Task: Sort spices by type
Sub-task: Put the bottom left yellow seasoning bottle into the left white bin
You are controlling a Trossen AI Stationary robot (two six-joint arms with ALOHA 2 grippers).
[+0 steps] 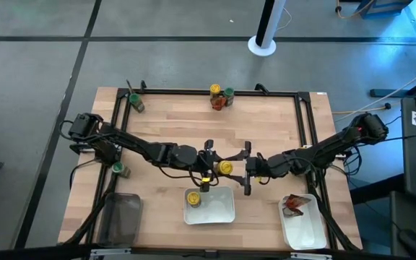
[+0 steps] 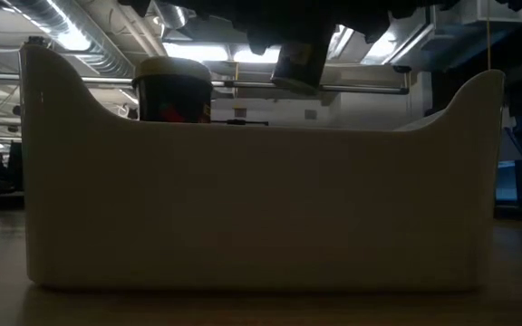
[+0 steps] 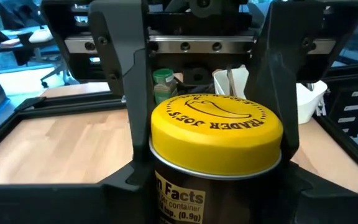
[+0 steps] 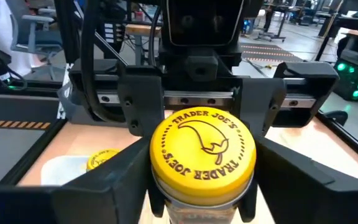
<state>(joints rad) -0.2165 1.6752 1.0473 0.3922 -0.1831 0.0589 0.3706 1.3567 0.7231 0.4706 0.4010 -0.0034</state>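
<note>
A small jar with a yellow cap [image 1: 224, 167] hangs upright over the table's middle, between my two grippers, which meet head-on. My left gripper [image 1: 215, 167] comes from the left and is shut on the jar [image 3: 216, 134]. My right gripper [image 1: 238, 168] comes from the right, open. Its fingers [image 4: 114, 190] stand close on either side of the jar [image 4: 202, 152], with a thin gap showing on each side. A second yellow-capped jar [image 1: 193, 196] stands in the white tray [image 1: 222, 213] just below them. My left gripper pinches the jar's body below the cap [image 3: 166, 193] between its two fingers [image 3: 126, 180]. The fingers come level from the table's left. The jar stands upright in the hold, cap up, clear of the table and of the tray.
Another white tray [image 1: 305, 230] at the near right holds red packets [image 1: 295, 206]. A dark bin [image 1: 119, 217] stands near left. Green-capped jars sit at the far left corner [image 1: 136, 102] and the left edge [image 1: 119, 170]. A yellow-capped jar, a green-capped jar and a red packet cluster [image 1: 221, 97] at the far edge.
</note>
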